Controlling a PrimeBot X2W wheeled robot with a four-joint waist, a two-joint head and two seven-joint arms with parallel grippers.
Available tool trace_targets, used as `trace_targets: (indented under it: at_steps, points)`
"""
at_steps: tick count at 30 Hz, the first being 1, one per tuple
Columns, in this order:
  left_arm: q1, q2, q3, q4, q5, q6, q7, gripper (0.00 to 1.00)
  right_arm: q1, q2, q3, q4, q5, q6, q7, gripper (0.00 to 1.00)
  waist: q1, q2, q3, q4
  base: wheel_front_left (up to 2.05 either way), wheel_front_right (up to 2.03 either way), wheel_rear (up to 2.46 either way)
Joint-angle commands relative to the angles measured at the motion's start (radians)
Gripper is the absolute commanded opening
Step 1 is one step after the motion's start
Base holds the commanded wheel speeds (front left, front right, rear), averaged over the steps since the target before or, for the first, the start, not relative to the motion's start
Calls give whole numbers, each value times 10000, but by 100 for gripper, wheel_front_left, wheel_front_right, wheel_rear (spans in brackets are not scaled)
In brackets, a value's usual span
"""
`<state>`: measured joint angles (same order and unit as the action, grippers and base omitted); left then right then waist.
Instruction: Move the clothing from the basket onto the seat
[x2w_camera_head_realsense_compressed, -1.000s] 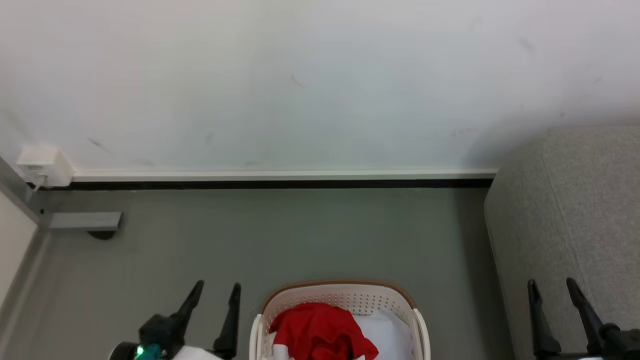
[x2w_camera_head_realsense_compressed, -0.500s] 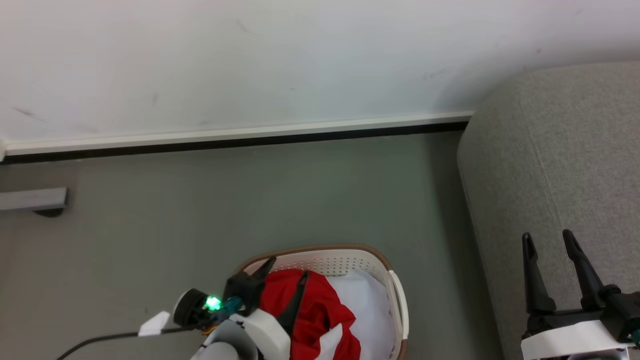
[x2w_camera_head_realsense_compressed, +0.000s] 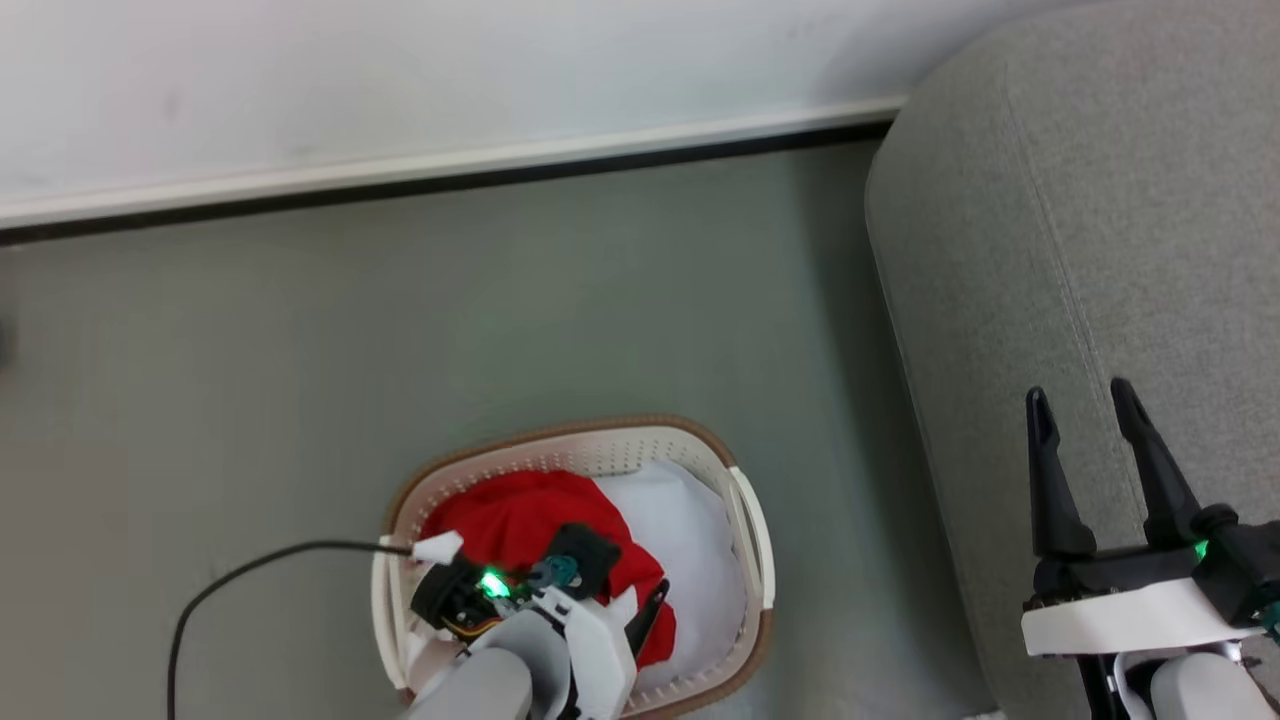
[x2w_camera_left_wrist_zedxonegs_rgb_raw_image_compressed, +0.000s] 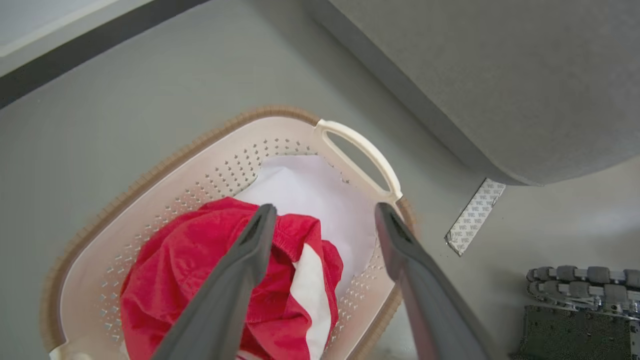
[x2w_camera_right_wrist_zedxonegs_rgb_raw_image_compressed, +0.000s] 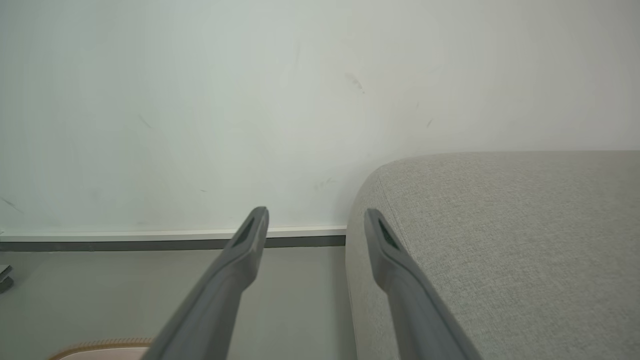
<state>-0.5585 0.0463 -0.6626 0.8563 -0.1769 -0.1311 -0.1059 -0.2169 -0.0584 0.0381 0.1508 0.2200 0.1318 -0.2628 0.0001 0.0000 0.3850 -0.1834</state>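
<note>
One crumpled heap of red clothing, showing a broad white stripe, is lying inside the laundry basket, bunched toward the side away from the sofa. A white cloth is filling the rest of the basket, on the side by the handle; whether it is a garment or a liner, I cannot tell.

The left gripper is hanging over the basket with its fingers spread wide and nothing between them. One finger is crossing the top of the red heap in the wrist view, but contact is not clear. The right gripper is waiting beyond the basket's handle side, over the sofa, fingers also apart and empty.

The fabric is looking soft, light and limp, so it will probably be sagging and trailing once lifted, and a loose end could be dragging over the basket's rim. A shallow pinch on thin cloth is likely to slip. The raised fold at the top of the heap, near the stripe, seems the best place to bite deep. The basket itself is likely light, so a snagged lift may be tugging it along.
</note>
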Motion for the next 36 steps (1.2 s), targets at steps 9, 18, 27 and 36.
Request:
trace_targets:
  at_steps: [9,18,27,36]
  points:
    - [-1193,324,-1440,1514,-959,18,1413,100,-746,73,75,-560,248,-21,-21,100,-1,0,1797,-691,0,0,0]
    - [-2013,642,-1726,2525,-1469,17,1579,100,-1014,76,185,-712,698,-21,-19,100,-1,0,2738,-1012,0,0,0]
    - [-2887,835,-2053,3175,-1622,17,1769,100,-1423,77,395,-902,839,-21,-19,100,-1,0,3802,-1237,0,0,0]
    - [-3311,763,-2513,3312,-2037,17,1594,28,-1579,76,432,-943,902,-21,-19,100,-1,0,4386,-1313,0,0,0]
